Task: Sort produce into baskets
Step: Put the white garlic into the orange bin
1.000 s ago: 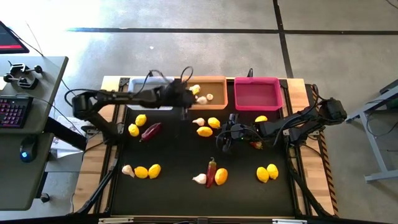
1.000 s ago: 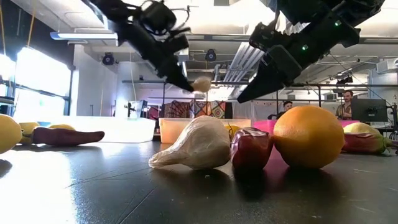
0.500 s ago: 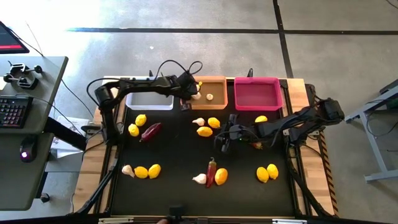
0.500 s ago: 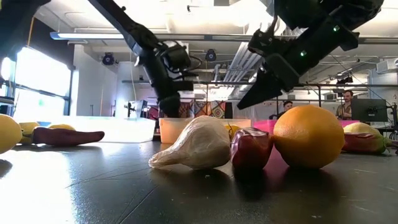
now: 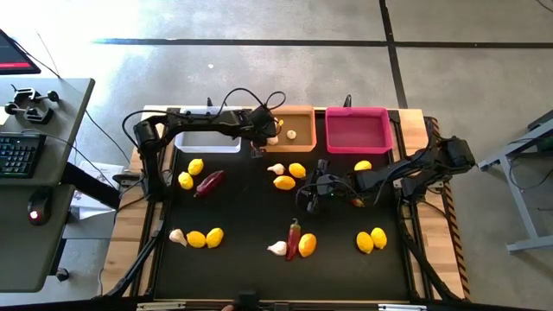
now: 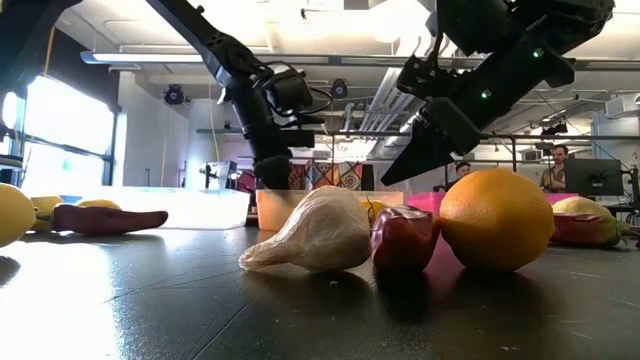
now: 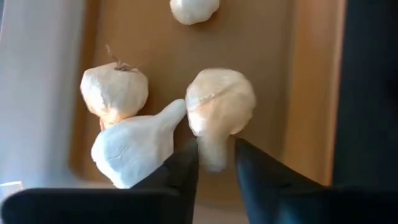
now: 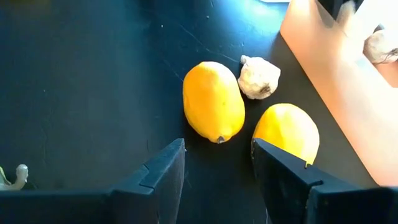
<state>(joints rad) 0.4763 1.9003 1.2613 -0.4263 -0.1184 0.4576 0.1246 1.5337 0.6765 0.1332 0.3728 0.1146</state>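
Hovering: left claw (image 7: 216, 163) parted w/ garlic (image 7: 220, 106) over orange basket (image 5: 301, 141).

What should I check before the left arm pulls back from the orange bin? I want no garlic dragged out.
1. Left gripper over the orange bin: ok.
2. Fingers parted: ok.
3. Garlic bulb free of the fingers: cannot tell, its stem sits between them.
4. Other garlic bulbs inside the bin: ok.
5. Right gripper away from the bin, above the lemons: ok.
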